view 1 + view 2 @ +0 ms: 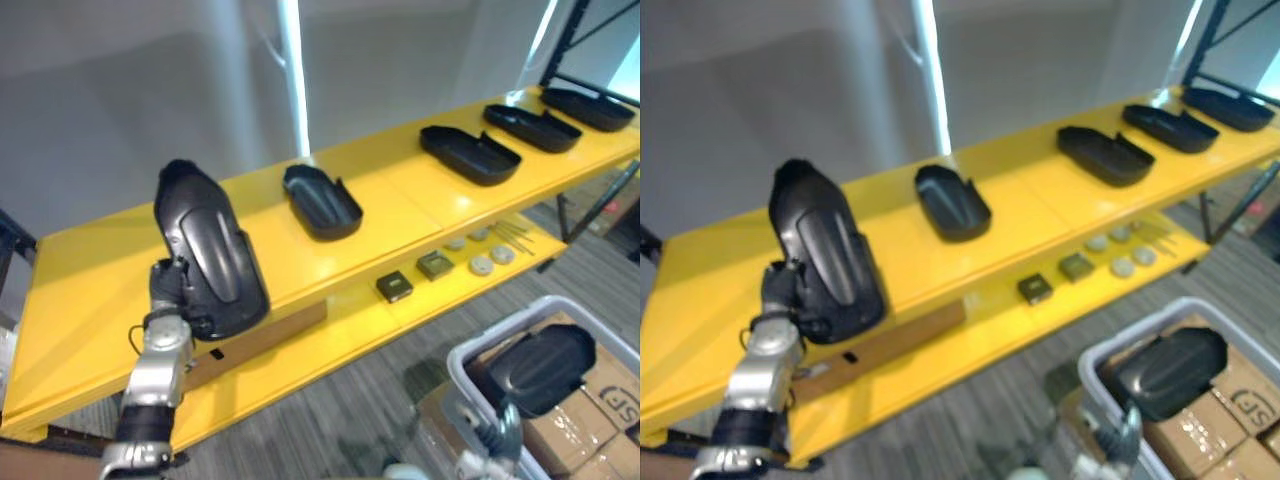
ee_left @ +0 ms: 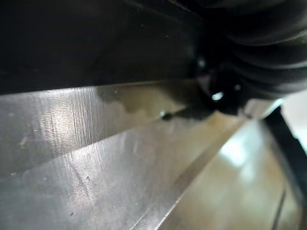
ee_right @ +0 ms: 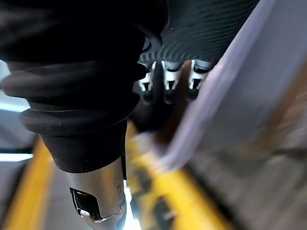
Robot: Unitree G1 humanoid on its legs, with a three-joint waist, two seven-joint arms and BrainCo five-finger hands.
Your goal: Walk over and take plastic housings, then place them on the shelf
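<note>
A black plastic housing stands tilted over the left part of the yellow shelf's top board. My left hand is shut on its lower edge. In the left wrist view the housing's shiny surface is close against the hand. At the lower right a second black housing sits over a white bin, and my right hand is open below it. In the right wrist view its fingers are spread open.
Several more black housings lie along the top board, the nearest in the middle, others further right. The lower board carries small square parts and round discs. Cardboard boxes stand in the bin.
</note>
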